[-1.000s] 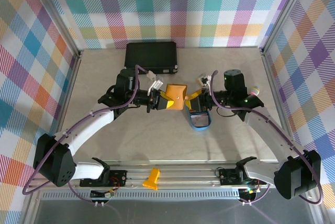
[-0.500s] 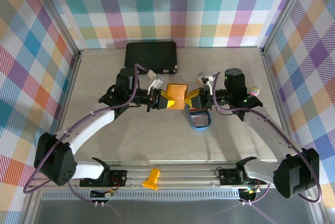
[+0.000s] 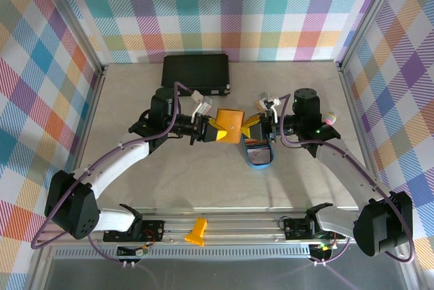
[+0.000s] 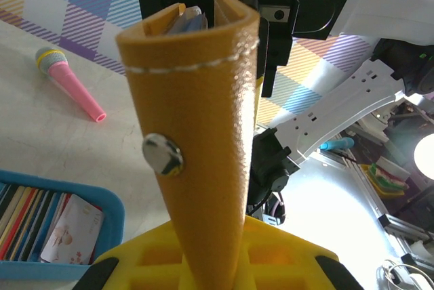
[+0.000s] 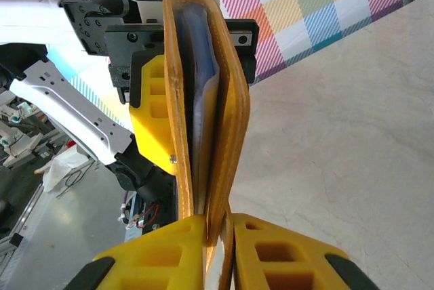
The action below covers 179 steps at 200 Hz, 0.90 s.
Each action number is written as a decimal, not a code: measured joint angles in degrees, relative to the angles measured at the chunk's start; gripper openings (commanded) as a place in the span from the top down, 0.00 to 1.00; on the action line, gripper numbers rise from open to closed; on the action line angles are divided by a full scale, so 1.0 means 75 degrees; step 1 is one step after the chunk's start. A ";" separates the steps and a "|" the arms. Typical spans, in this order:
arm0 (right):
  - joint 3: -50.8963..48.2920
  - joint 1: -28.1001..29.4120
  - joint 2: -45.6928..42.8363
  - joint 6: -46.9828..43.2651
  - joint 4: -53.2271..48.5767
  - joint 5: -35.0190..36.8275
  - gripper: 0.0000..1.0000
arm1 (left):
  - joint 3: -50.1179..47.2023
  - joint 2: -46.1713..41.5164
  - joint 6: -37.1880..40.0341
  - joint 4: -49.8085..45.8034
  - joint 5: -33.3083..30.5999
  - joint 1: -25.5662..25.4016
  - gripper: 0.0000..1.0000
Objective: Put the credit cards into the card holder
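Nearby, card holder [image 3: 229, 126], blue tray [image 4: 54, 178], black case [image 3: 196, 73]

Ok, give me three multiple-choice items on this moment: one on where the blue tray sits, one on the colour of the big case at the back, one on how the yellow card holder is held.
1. In the top view, the blue tray lies:
A. against the back wall
B. just on the near side of the card holder
C. on the near rail

2. The large case at the far side is:
A. black
B. red
C. white

3. The card holder is:
A. lying alone on the table
B. clamped by the left gripper, with the right gripper still part open around its edge
C. inside the tray

Answers:
1 B, the top view shows the tray right below the holder.
2 A, it is a plain black slab.
3 B, the wrist views show the left gripper closed on an edge of the holder and the right one still part open.
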 measured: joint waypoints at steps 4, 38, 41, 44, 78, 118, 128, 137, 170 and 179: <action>0.0000 0.0000 0.0000 0.0023 0.0017 -0.0015 0.82 | -0.0003 0.0000 -0.0006 0.0006 0.0006 0.0000 1.00; -0.0003 0.0023 0.0000 0.0079 0.0125 -0.0128 0.82 | -0.0020 0.0041 -0.0143 0.0172 0.0096 0.0000 1.00; -0.0003 0.0029 0.0000 0.0079 0.0128 -0.0137 0.82 | -0.0020 0.0044 -0.0146 0.0175 0.0096 0.0000 1.00; -0.0003 0.0032 0.0000 0.0079 0.0131 -0.0140 0.82 | -0.0020 0.0052 -0.0152 0.0178 0.0105 0.0000 1.00; -0.0015 0.0061 0.0000 0.0082 0.0160 -0.0256 0.82 | -0.0035 0.0099 -0.0233 0.0274 0.0201 0.0000 1.00; -0.0023 0.0096 0.0006 0.0067 0.0149 -0.0396 0.77 | -0.0085 0.0128 -0.0321 0.0353 0.0221 0.0000 1.00; -0.0023 0.0096 0.0006 0.0044 0.0119 -0.0402 0.76 | -0.0085 0.0163 -0.0323 0.0353 0.0248 0.0000 1.00; -0.0023 0.0099 0.0012 0.0041 0.0082 -0.0414 0.76 | -0.0085 0.0192 -0.0341 0.0353 0.0262 0.0000 1.00; -0.0023 0.0216 0.0117 0.0050 0.0076 -0.0452 0.75 | -0.0122 0.0248 -0.0356 0.0358 0.0341 0.0009 1.00; -0.0023 0.0254 0.0146 0.0076 0.0082 -0.0452 0.76 | -0.0137 0.0256 -0.0373 0.0361 0.0347 0.0012 1.00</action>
